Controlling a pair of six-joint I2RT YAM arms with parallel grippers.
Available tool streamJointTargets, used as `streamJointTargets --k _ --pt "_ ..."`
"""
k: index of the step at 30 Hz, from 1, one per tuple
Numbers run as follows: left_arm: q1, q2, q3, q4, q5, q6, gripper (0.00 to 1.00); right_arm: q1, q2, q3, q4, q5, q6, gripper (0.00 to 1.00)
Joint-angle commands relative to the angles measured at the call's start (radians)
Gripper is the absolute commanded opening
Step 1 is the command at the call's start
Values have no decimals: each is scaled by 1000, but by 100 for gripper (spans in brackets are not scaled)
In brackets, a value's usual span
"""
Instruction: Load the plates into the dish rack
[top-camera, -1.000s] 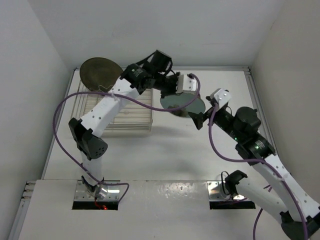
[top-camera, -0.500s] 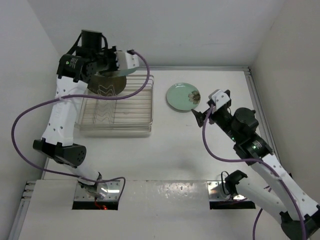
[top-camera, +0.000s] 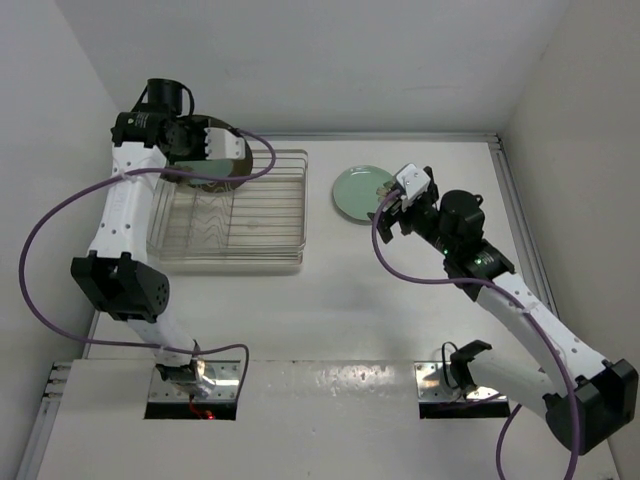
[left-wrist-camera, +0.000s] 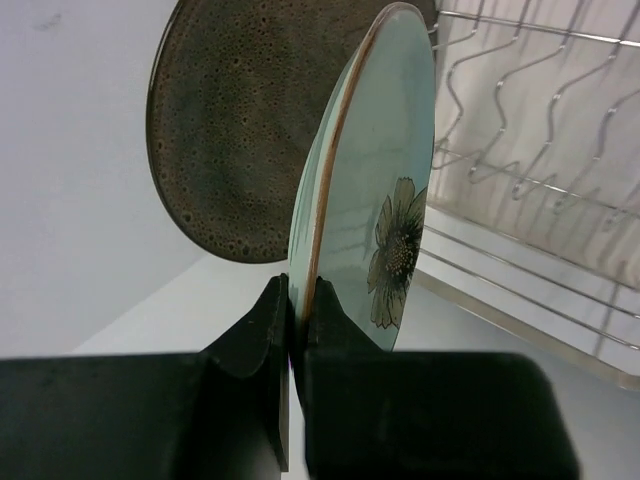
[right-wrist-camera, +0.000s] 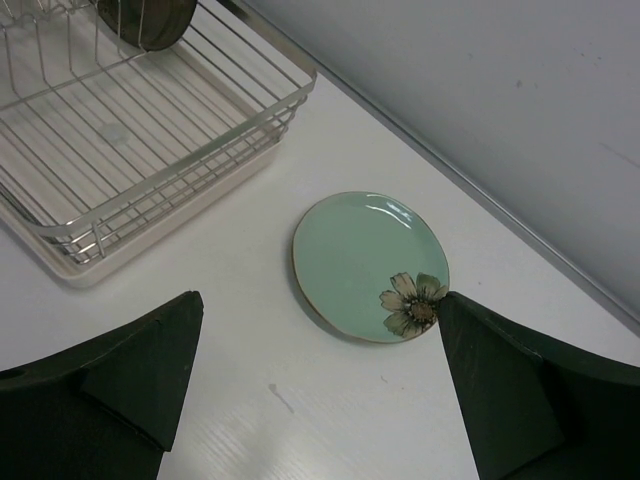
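Mint flat plate (right-wrist-camera: 370, 262) on table (right-wrist-camera: 240, 250), 10 o'clock from right tool (right-wrist-camera: 318, 330), jaws wide, empty; left tool (left-wrist-camera: 297, 300) pinches upright plate (left-wrist-camera: 385, 150) at dish rack (top-camera: 270, 215) 11 o'clock corner, beside brown plate (left-wrist-camera: 230, 130).

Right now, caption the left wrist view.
Left gripper pinching a mint flower plate on edge beside the brown plate, dish rack alongside.

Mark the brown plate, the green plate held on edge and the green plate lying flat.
brown plate (left-wrist-camera: 235, 140), left wrist view, middle of its speckled face.
held green plate (left-wrist-camera: 385, 140), left wrist view, bare glaze above the flower.
flat green plate (right-wrist-camera: 360, 250), right wrist view, plain centre.
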Motion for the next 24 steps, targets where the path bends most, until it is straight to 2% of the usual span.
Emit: streamJointTargets --k 1,9,24 --pt "12 -2 30 168 23 92 0 -13 4 41 96 -43 16 100" --pt "21 64 39 178 68 123 0 -41 -3 23 102 -40 44 100" --pt "21 156 21 236 56 144 0 -46 -6 18 96 -45 69 100"
